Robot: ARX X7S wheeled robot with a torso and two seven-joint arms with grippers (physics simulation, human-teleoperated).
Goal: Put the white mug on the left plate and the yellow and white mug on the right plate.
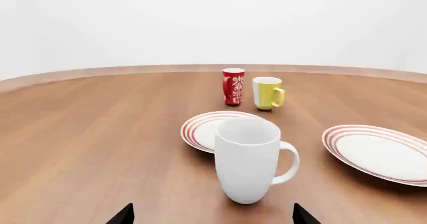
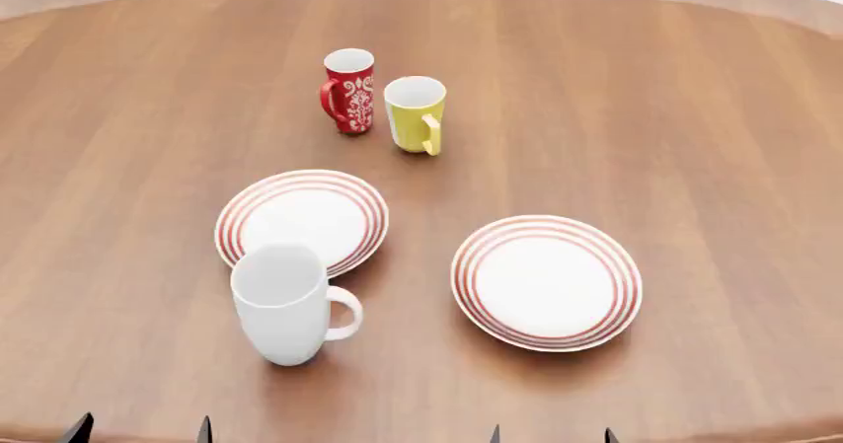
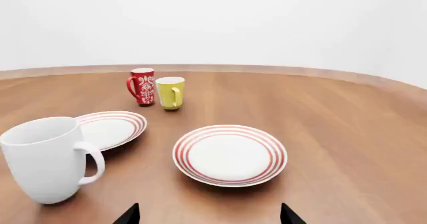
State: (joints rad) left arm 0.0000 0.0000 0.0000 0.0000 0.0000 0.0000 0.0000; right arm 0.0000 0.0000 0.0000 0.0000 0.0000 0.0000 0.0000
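while both end effectors gape, seemingly empty, the white mug (image 2: 286,305) stands beside the left plate (image 2: 302,221).

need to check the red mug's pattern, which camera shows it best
The right wrist view: the red mug stands side-on with its white floral pattern and handle clear. The left wrist view shows it side-on too, but smaller and farther. The head view looks down on it, showing the white inside and a foreshortened pattern.

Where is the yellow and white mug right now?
In the head view the yellow and white mug stands upright on the far part of the table, just right of the red mug, beyond both plates and on neither.
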